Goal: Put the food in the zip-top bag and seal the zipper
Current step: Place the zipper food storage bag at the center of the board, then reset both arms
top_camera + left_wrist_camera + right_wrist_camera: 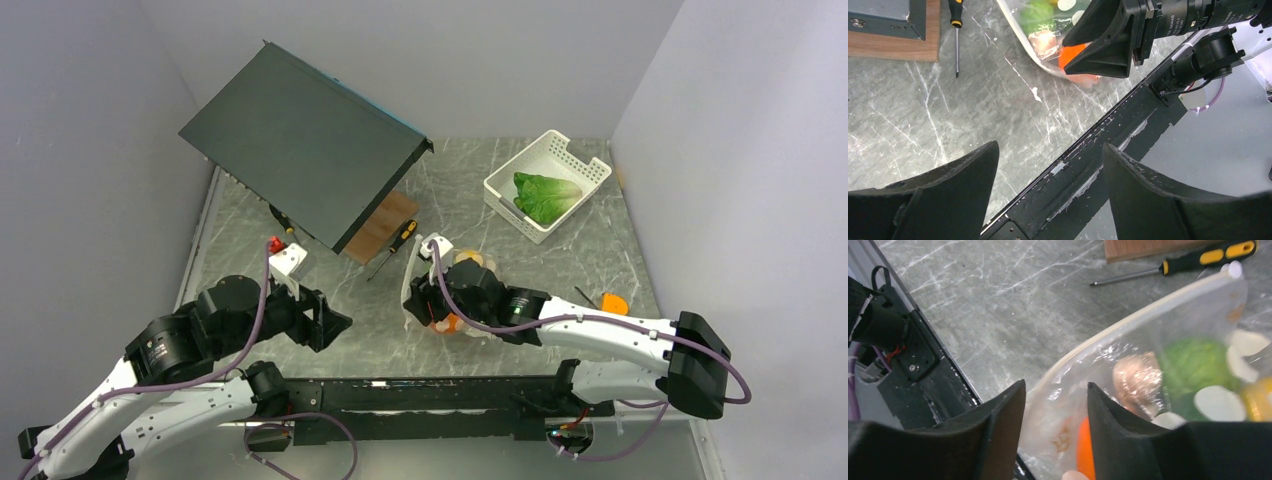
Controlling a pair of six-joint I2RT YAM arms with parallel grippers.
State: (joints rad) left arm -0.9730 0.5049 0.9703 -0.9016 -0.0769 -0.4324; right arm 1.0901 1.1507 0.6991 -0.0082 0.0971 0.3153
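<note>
The zip-top bag [447, 262] lies mid-table, clear with white dots; it also shows in the right wrist view [1193, 315] and the left wrist view [1034, 47]. Inside it are a green piece [1193, 365], a pale peach piece [1137, 377], an orange piece [1084, 450] and a yellow one [1259, 399]. The zipper [1128, 322] curves along its left edge. My right gripper [1055, 405] [425, 300] is open, its jaws straddling the bag's near end. My left gripper [1048, 170] [338, 322] is open and empty over the table's near edge, left of the bag.
A white slotted basket [590, 165] holding a green lettuce [545, 197] stands at the back right. A small orange piece [613, 302] lies on the table at right. A screwdriver [392, 248], a wooden block [385, 225] and a tilted dark panel [300, 140] are at back left.
</note>
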